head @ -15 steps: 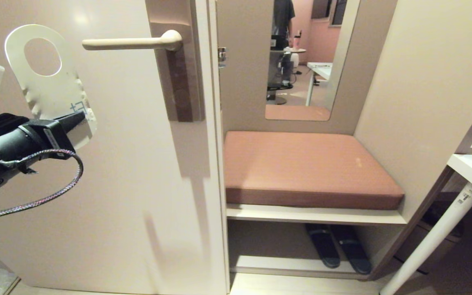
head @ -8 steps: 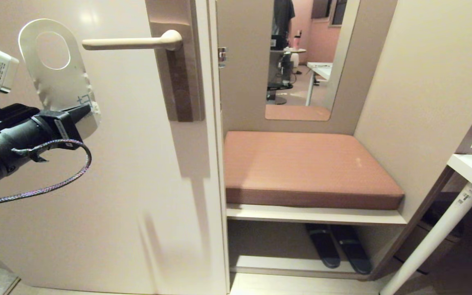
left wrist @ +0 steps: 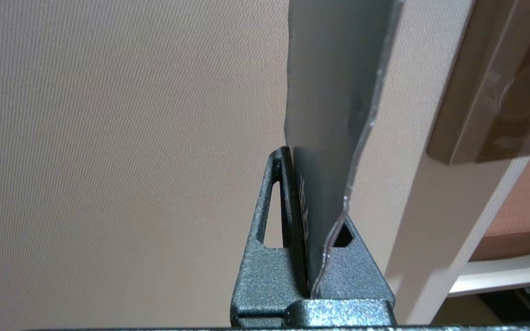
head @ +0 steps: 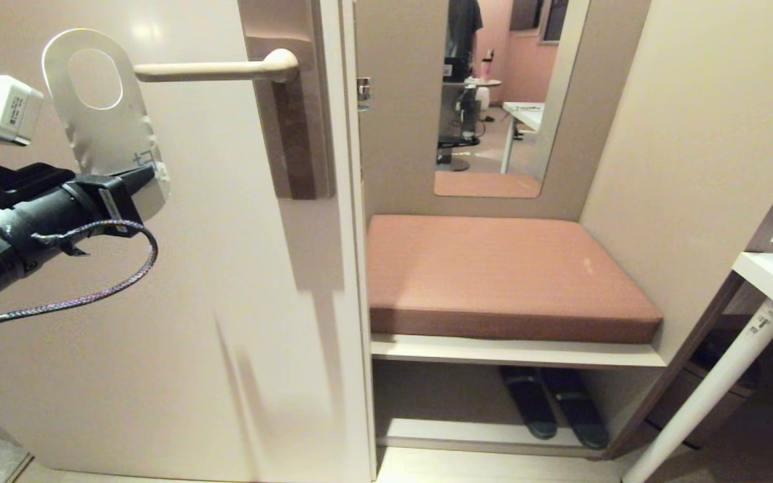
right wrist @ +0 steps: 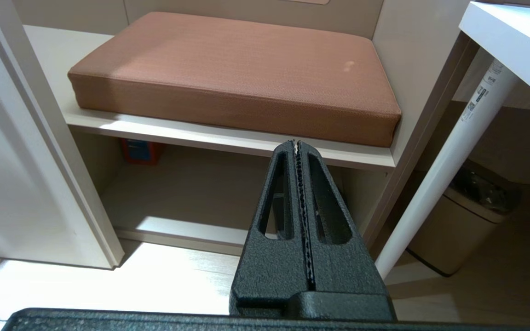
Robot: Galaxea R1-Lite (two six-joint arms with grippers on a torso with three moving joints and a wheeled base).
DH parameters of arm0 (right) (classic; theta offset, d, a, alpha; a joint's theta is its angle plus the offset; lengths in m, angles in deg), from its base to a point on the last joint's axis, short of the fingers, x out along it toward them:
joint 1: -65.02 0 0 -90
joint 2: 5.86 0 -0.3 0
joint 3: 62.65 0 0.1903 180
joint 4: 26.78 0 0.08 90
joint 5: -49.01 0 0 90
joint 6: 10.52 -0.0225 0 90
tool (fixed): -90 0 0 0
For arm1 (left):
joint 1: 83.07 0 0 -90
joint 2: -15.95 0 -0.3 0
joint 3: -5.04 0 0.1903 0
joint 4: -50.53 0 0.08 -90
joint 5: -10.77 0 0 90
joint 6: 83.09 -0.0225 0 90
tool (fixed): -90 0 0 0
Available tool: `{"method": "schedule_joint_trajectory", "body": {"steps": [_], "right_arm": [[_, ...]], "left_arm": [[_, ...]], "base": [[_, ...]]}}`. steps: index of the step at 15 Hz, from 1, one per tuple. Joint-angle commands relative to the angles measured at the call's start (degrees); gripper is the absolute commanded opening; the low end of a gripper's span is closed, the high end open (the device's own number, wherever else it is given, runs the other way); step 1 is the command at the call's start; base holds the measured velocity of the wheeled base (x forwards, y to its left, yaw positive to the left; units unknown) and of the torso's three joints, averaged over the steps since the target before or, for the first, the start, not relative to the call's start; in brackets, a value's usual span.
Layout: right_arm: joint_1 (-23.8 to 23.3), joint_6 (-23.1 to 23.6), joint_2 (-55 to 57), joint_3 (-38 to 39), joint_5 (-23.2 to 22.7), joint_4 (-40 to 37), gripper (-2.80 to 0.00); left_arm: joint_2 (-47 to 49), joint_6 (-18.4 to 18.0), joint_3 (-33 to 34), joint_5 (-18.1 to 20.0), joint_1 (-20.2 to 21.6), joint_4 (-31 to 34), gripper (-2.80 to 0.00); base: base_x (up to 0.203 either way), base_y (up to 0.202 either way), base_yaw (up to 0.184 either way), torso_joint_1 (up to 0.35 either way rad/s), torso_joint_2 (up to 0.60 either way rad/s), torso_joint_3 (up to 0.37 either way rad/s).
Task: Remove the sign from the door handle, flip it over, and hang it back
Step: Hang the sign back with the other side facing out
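Left hand (head: 141, 182) at the left edge of the head view, clamped tight on the lower end of the white rounded card door sign with a large oval hole (head: 106, 127). Sign held upright with a slight tilt at upper left of the frame, pale side facing the camera, a few small marks printed near the gripped end, the lower edge crinkled. Oval hole just left of the free tip of the slim cream-beige lever door handle (head: 219, 68); tip at the sign's right edge, not through the hole. Handle horizontal, mounted on a tall brown backplate (head: 292, 134) at upper centre, on the beige door (head: 192, 302).

From the left wrist view: sign (left wrist: 334, 105) edge-on, pinched between the dark fingers (left wrist: 272, 220), backplate (left wrist: 490, 87) at upper right.

Right hand (right wrist: 298, 147) closed on nothing, seen only in its wrist view, fingertips pressed together, hanging before a brown rectangular seat cushion (right wrist: 228, 69) on a pale shelf (right wrist: 200, 138), a white desk leg (right wrist: 449, 156) at right.

In the head view, dark slippers (head: 551, 406) under the shelf at lower centre, a mirror (head: 494, 100) at the top.
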Motion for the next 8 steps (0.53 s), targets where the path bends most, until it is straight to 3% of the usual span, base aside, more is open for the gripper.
{"method": "schedule_joint_trajectory", "body": {"steps": [1,8], "right_arm": [[0.02,0.01,-0.02,0.00,0.00,-0.03,-2.80],[0.02,0.01,-0.02,0.00,0.00,-0.03,-2.80]], "left_arm": [[1.08,-0.03,-1.00,0.08,0.00,-0.25,-2.80],[3.64,-0.12,-3.76,0.08,-0.88,-0.27,-2.80]], "base": [[0.000,0.000,0.000,0.000,0.00,0.000],[0.000,0.000,0.000,0.000,0.00,0.000]]}}
